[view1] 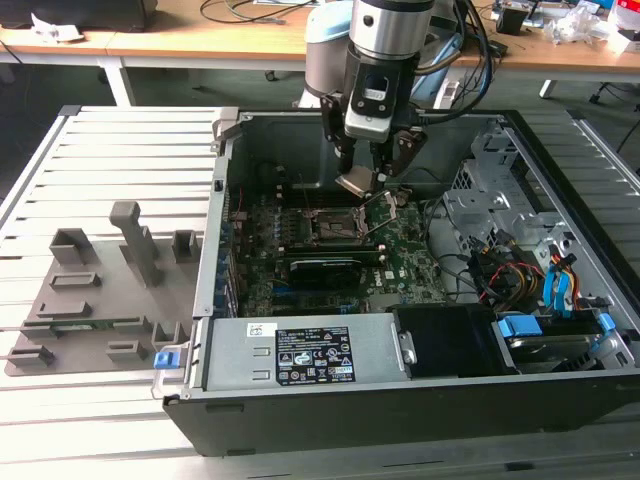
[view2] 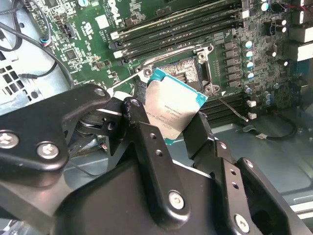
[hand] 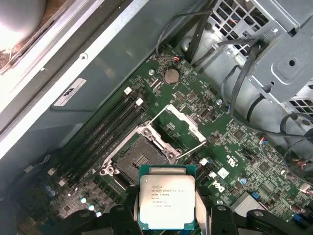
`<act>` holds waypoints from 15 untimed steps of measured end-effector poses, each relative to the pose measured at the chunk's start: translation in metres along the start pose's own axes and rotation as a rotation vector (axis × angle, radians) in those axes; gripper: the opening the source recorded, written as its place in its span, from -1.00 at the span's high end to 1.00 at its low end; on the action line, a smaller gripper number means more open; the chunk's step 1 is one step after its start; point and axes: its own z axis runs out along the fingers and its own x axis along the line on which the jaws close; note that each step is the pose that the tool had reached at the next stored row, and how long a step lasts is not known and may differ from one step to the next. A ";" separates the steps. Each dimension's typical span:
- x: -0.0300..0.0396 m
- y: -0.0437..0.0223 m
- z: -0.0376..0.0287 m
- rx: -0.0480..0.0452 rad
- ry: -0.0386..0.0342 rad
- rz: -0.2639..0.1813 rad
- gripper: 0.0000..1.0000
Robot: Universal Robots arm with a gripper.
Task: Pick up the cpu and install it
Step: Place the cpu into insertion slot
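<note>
My gripper [view1: 372, 170] hangs inside the open computer case, shut on the cpu [view1: 358, 183], a flat square chip with a silver top plate and a green rim. The cpu [hand: 166, 199] is held tilted between the black fingers [view2: 146, 142], a little above the motherboard. Below and slightly ahead of the chip lies the open socket [hand: 138, 161], its metal frame lifted and the lever [hand: 193, 147] swung aside. The socket [view1: 333, 227] sits in the middle of the green board; the chip is not touching it.
Memory slots [hand: 105, 132] run beside the socket. A drive cage [view1: 485, 190] and cable bundles [view1: 505, 270] fill the case at the exterior view's right. The power supply [view1: 300, 352] spans the near edge. A grey fixture tray [view1: 95, 300] lies at the exterior view's left.
</note>
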 end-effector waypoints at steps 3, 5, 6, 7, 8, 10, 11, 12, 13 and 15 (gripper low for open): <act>0.0000 0.0000 0.0000 0.0003 0.0003 0.016 -0.09; 0.0000 0.0000 0.0000 0.0003 0.0007 0.035 -0.09; 0.0000 0.0000 0.0000 0.0007 0.0007 0.048 -0.09; 0.0000 -0.0001 0.0000 0.0012 0.0007 0.058 -0.09; 0.0000 0.0000 0.0000 0.0015 0.0006 0.070 -0.09; 0.0000 0.0000 0.0000 0.0024 0.0004 0.093 -0.09; 0.0000 0.0000 0.0000 0.0026 0.0005 0.104 -0.09; 0.0000 0.0000 0.0001 0.0035 0.0000 0.120 -0.09; 0.0000 0.0000 0.0001 0.0050 -0.0012 0.139 -0.09; 0.0000 0.0000 0.0000 0.0065 -0.0021 0.163 -0.09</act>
